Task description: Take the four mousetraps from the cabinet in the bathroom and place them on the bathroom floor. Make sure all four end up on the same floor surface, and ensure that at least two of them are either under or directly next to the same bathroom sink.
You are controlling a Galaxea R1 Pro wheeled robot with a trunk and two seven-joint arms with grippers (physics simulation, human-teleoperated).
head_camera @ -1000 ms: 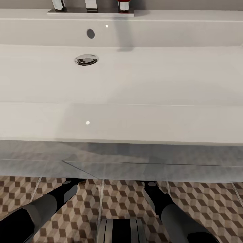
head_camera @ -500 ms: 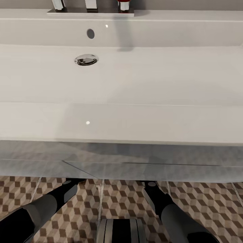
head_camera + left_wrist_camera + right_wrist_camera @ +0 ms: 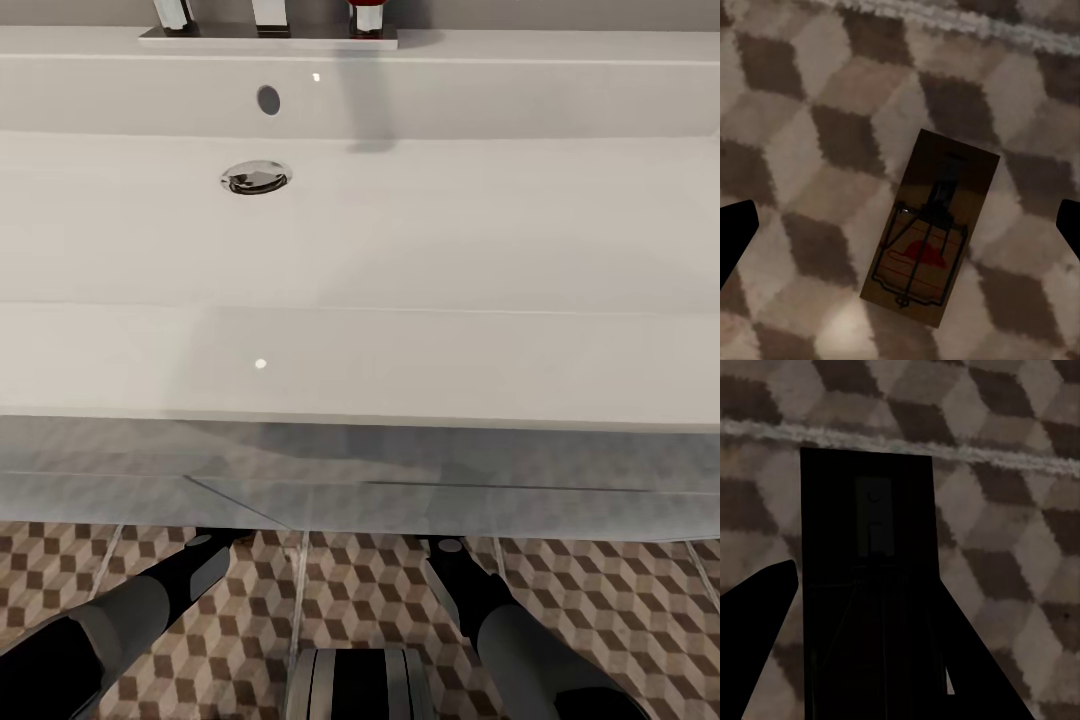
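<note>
Ahead of both arms, the sink [image 3: 400, 250] spans the head view, its drain [image 3: 256, 177] and faucet base [image 3: 268, 30] at the far side. Below it lies the bathroom floor [image 3: 370, 590], where both forearms reach under the basin. Between the spread fingers of the left gripper [image 3: 900, 225], 1 mousetrap [image 3: 932, 236] lies flat on the tiles, touching neither finger. Right gripper [image 3: 870, 660]: dark fingers flank a second mousetrap [image 3: 870, 525]; whether they pinch it I cannot tell.
</note>
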